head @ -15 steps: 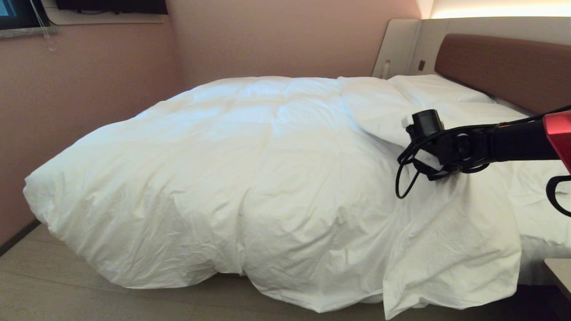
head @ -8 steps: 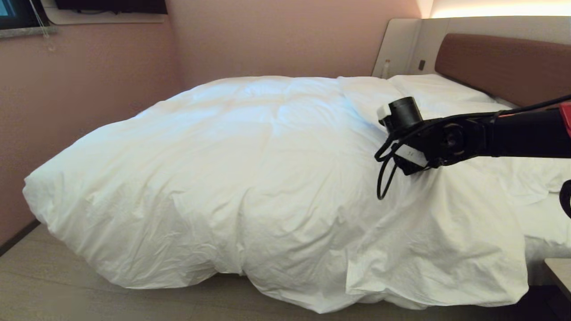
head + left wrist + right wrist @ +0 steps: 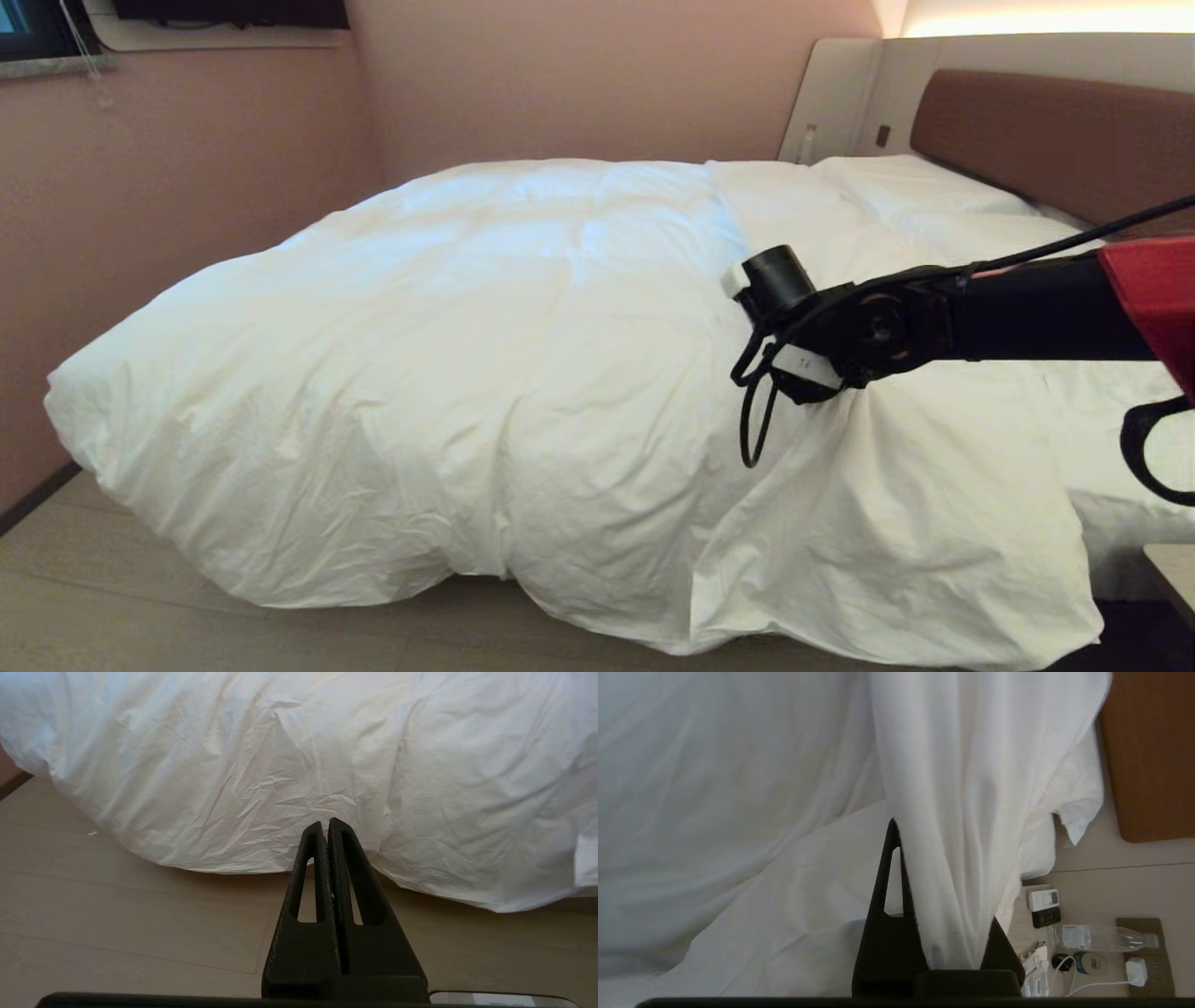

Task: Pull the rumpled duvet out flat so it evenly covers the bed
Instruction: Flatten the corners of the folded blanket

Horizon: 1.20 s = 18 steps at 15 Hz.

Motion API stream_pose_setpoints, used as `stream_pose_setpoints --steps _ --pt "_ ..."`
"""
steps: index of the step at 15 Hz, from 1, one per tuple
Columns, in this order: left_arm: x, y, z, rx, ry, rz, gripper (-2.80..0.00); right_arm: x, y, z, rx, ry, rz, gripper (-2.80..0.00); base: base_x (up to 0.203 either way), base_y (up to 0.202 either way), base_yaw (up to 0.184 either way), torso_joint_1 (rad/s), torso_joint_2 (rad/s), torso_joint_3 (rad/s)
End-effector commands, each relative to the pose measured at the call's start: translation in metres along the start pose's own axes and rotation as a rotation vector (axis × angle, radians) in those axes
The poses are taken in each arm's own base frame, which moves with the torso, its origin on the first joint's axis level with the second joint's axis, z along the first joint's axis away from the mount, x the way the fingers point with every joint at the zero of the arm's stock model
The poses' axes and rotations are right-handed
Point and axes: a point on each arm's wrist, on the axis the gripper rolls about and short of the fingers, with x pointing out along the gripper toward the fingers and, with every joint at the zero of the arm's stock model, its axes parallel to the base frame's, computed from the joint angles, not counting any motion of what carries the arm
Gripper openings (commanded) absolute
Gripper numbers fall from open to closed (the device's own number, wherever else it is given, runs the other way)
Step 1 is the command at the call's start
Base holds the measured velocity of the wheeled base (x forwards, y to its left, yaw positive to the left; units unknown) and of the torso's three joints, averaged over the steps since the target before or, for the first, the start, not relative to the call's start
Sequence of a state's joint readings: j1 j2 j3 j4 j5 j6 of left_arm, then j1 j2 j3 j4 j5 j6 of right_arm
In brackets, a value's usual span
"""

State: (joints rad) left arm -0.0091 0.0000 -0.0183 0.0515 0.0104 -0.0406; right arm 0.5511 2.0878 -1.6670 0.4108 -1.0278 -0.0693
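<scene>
Gripping a fold of the duvet [image 3: 952, 812], my right claw [image 3: 943, 952] is clamped narrow on the cloth — the wrist view shows white fabric bunched between its fingers and draping away over one of them. In the head view that claw [image 3: 810, 378] sits at about 3 o'clock of the frame, low over the near side of the bed [image 3: 1046, 140], with the arm reaching in from the right edge.

Over the last second I have swept it across toward 9 o'clock, away from the headboard end, and the held cloth has come along: the loose flap that hung down the near side has spread wider and now lies against the main bulk instead of dangling apart from it. That reads to me as progress in opening out the doubled-over part, though the pull is carrying cloth away from the pillows [image 3: 920, 191] and not yet up to them.

Further out, the duvet is heaped across the mattress from 9 to 1 o'clock, spilling over the near edge almost to the floor [image 3: 187, 625].

My left claw [image 3: 328, 828] is parked, pressed shut on nothing, pointing at the hanging hem above the floor.
</scene>
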Motion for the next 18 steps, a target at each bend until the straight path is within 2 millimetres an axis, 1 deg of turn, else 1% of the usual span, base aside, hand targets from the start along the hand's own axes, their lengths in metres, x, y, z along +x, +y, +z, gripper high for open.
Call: stream_pose_setpoints --steps 1,3,5,8,9,11,12,14,16,18 --pt "0.000 0.000 0.000 -0.001 0.001 0.000 -2.80 0.012 0.028 -0.014 -0.045 0.060 0.066 -2.80 0.000 0.000 0.000 0.000 0.00 0.000" --pt "0.000 0.000 0.000 -0.001 0.001 0.000 -2.80 0.019 0.043 -0.025 -0.051 0.126 0.156 -2.80 0.000 0.000 0.000 0.000 0.00 0.000" --pt "0.000 0.000 0.000 -0.001 0.001 0.000 -2.80 0.026 0.055 -0.034 -0.061 0.175 0.184 -2.80 0.000 0.000 0.000 0.000 0.00 0.000" --pt "0.000 0.000 0.000 -0.001 0.001 0.000 -2.80 0.032 0.060 -0.039 -0.076 0.196 0.180 -2.80 0.000 0.000 0.000 0.000 0.00 0.000" --pt "0.000 0.000 0.000 -0.001 0.001 0.000 -2.80 0.033 0.061 -0.039 -0.076 0.199 0.181 0.00 0.000 0.000 0.000 0.000 0.00 0.000" --pt "0.000 0.000 0.000 -0.001 0.001 0.000 -2.80 0.031 0.057 -0.038 -0.062 0.199 0.187 0.00 0.000 0.000 0.000 0.000 0.00 0.000" --pt "0.000 0.000 0.000 -0.001 0.001 0.000 -2.80 0.026 0.052 -0.037 -0.056 0.197 0.211 0.00 0.000 0.000 0.000 0.000 0.00 0.000" --pt "0.000 0.000 0.000 -0.001 0.001 0.000 -2.80 -0.001 0.031 -0.030 -0.034 0.182 0.370 0.00 0.000 0.000 0.000 0.000 0.00 0.000" --pt "0.000 0.000 0.000 -0.001 0.001 0.000 -2.80 -0.027 0.006 -0.025 -0.011 0.155 0.478 0.00 0.000 0.000 0.000 0.000 0.00 0.000" --pt "0.000 0.000 0.000 -0.001 0.001 0.000 -2.80 -0.050 -0.026 -0.020 0.048 0.106 0.581 0.00 0.000 0.000 0.000 0.000 0.00 0.000"
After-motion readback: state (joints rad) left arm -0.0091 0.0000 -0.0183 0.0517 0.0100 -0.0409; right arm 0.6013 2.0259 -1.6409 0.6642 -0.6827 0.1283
